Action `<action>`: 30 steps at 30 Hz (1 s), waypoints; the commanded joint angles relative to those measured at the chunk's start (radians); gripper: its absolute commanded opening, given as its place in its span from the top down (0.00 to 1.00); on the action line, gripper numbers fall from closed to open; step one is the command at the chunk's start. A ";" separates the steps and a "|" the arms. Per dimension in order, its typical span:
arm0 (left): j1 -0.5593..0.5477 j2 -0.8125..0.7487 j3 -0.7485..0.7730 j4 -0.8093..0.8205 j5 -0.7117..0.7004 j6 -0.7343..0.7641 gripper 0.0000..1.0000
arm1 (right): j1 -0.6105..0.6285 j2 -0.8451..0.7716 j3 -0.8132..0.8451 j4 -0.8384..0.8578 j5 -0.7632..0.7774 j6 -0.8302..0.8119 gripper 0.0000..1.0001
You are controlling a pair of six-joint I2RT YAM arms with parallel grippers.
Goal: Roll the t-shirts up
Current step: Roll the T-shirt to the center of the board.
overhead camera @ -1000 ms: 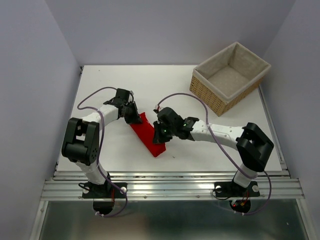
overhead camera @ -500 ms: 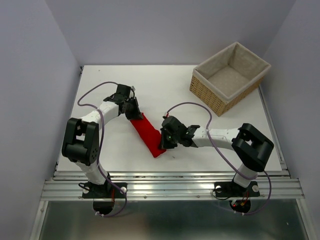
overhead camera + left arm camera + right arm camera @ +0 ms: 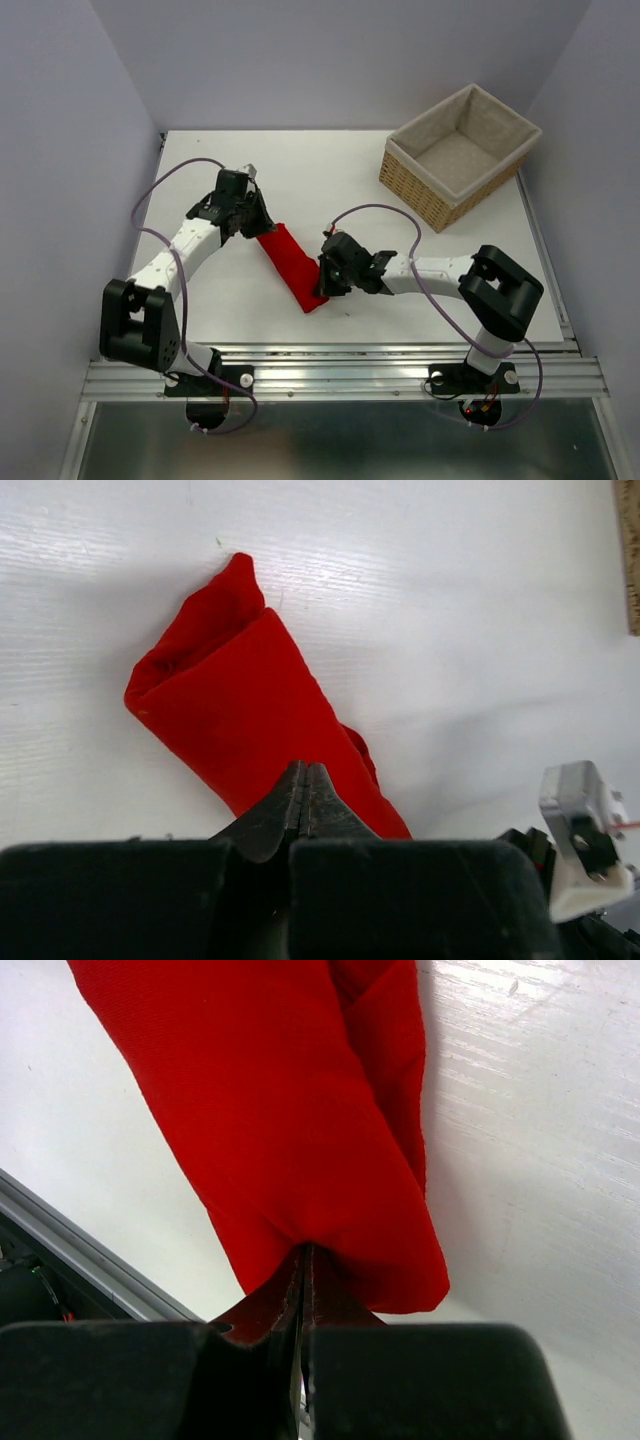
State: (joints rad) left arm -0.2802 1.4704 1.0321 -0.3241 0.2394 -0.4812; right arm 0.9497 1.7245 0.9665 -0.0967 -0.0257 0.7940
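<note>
The red t-shirt (image 3: 292, 265) lies as 1 long, thin roll on the white counter (image 3: 330, 170), between the 2 arms. The right end effector (image 3: 303, 1260) is clenched on the near end of the roll, and the cloth bunches at its tips. The left end effector (image 3: 305, 780) is clenched too, at the far end; it is raised above the cloth, holding nothing. A wicker basket (image 3: 440, 210) sits well apart.
</note>
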 commanded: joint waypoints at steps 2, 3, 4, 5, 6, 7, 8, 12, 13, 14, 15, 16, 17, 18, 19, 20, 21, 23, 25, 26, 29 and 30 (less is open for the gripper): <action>-0.004 -0.149 -0.036 0.025 -0.057 -0.016 1.00 | 0.000 0.063 -0.035 -0.060 0.060 -0.012 0.99; -0.005 -0.154 -0.041 0.025 -0.063 -0.016 1.00 | 0.000 0.063 -0.035 -0.061 0.059 -0.013 0.99; -0.004 -0.154 -0.046 0.017 -0.068 -0.013 1.00 | 0.000 0.061 -0.035 -0.061 0.056 -0.013 0.99; -0.005 -0.147 -0.055 0.011 -0.071 -0.014 1.00 | 0.000 0.060 -0.035 -0.063 0.055 -0.021 0.99; -0.004 -0.137 -0.061 0.008 -0.075 -0.019 1.00 | 0.000 0.058 -0.034 -0.063 0.049 -0.024 0.99; -0.005 -0.125 -0.063 -0.004 -0.092 -0.031 1.00 | 0.000 0.057 -0.035 -0.063 0.044 -0.029 0.99; -0.004 -0.090 -0.061 -0.012 -0.100 -0.055 1.00 | 0.000 0.053 -0.037 -0.061 0.044 -0.038 0.99; -0.007 -0.009 -0.079 0.058 -0.101 -0.080 1.00 | 0.000 0.043 -0.051 -0.064 0.035 -0.061 0.99; -0.005 0.007 -0.081 0.095 -0.110 -0.080 1.00 | 0.000 0.040 -0.054 -0.064 0.033 -0.065 0.99; -0.007 0.049 -0.081 0.111 -0.118 -0.080 1.00 | 0.000 0.038 -0.060 -0.066 0.033 -0.078 0.99; -0.005 0.074 -0.076 0.125 -0.141 -0.077 1.00 | 0.000 0.041 -0.063 -0.073 0.033 -0.082 0.99; -0.007 0.097 -0.072 0.134 -0.150 -0.083 1.00 | 0.000 0.043 -0.068 -0.077 0.033 -0.087 0.99; -0.005 0.141 -0.064 0.146 -0.150 -0.086 1.00 | 0.000 0.043 -0.071 -0.084 0.033 -0.096 0.99; -0.007 0.162 -0.049 0.155 -0.144 -0.089 1.00 | 0.000 0.046 -0.083 -0.086 0.035 -0.098 0.99; -0.005 0.178 -0.043 0.175 -0.125 -0.097 1.00 | 0.000 0.050 -0.089 -0.086 0.033 -0.102 0.99; -0.010 0.204 -0.038 0.181 -0.123 -0.102 1.00 | 0.000 0.053 -0.097 -0.086 0.035 -0.113 0.99; -0.010 0.214 -0.030 0.184 -0.130 -0.105 1.00 | 0.000 0.058 -0.103 -0.090 0.033 -0.121 0.99; -0.011 0.231 -0.024 0.181 -0.137 -0.102 1.00 | 0.000 0.076 -0.111 -0.103 0.049 -0.136 0.99; -0.011 0.232 -0.021 0.166 -0.144 -0.088 1.00 | 0.000 0.083 -0.118 -0.133 0.091 -0.156 0.99; -0.011 0.225 -0.026 0.165 -0.147 -0.085 1.00 | 0.000 0.081 -0.120 -0.144 0.108 -0.163 0.99; -0.011 0.202 -0.049 0.146 -0.158 -0.071 1.00 | -0.009 0.061 -0.121 -0.178 0.153 -0.179 0.99; -0.011 0.194 -0.069 0.142 -0.170 -0.069 1.00 | -0.009 0.054 -0.117 -0.196 0.156 -0.182 0.99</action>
State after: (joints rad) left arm -0.2920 1.6855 0.9916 -0.1661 0.1371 -0.5804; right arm 0.9501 1.7226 0.9241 -0.0181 -0.0223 0.7013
